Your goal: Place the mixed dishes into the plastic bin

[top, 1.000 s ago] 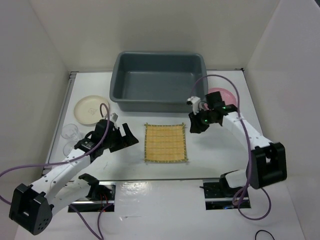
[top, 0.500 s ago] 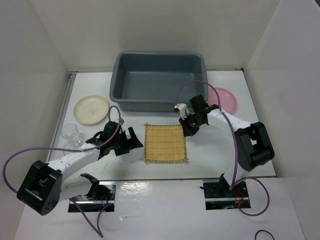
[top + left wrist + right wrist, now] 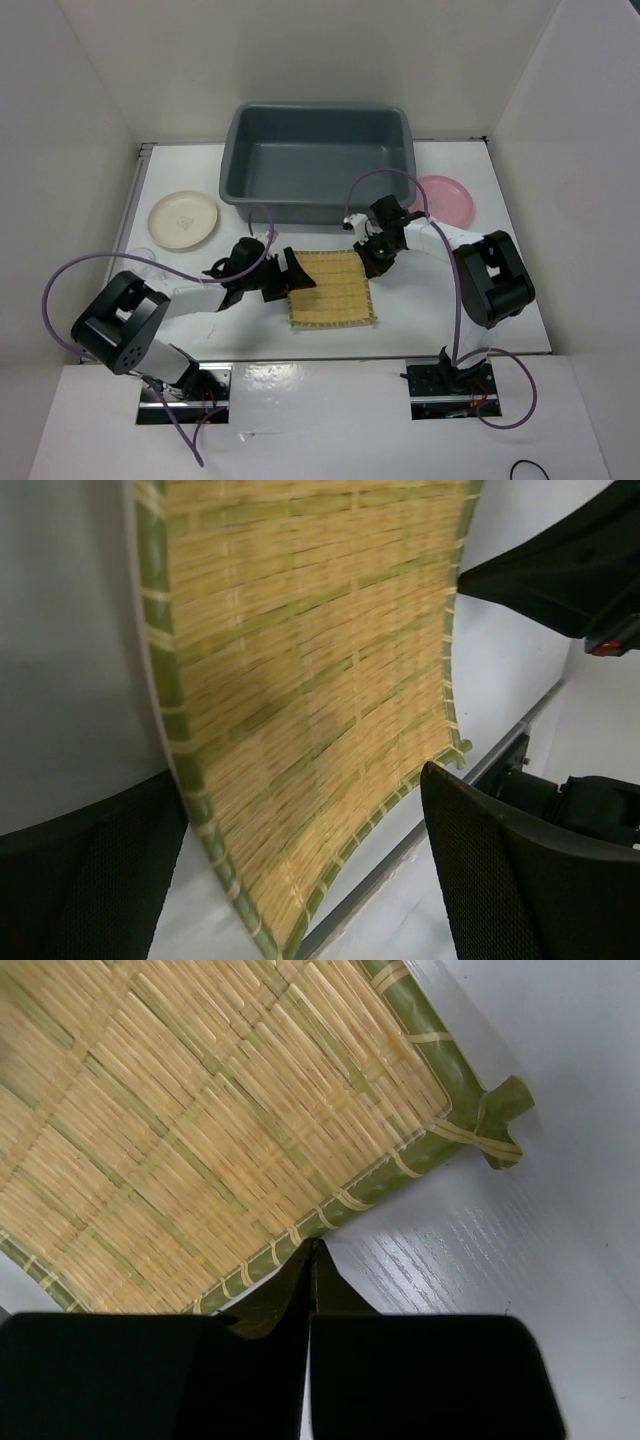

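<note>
The square yellow woven mat lies flat in front of the dark grey plastic bin. My left gripper is open at the mat's left edge. In the left wrist view the mat reaches in between the two fingers. My right gripper is shut, its tips touching the mat's green border near the far right corner, nothing between them. The cream plate sits at the left and the pink plate at the right. A clear glass shows faintly by the left wall.
The bin stands at the back middle with nothing in it. White walls close in the table on the left, back and right. Purple cables loop above both arms. The arm bases and their mounts sit at the near edge.
My left gripper has moved right, still open, up to the mat's left edge. My right gripper has shut and moved left and down to the mat's right edge.
</note>
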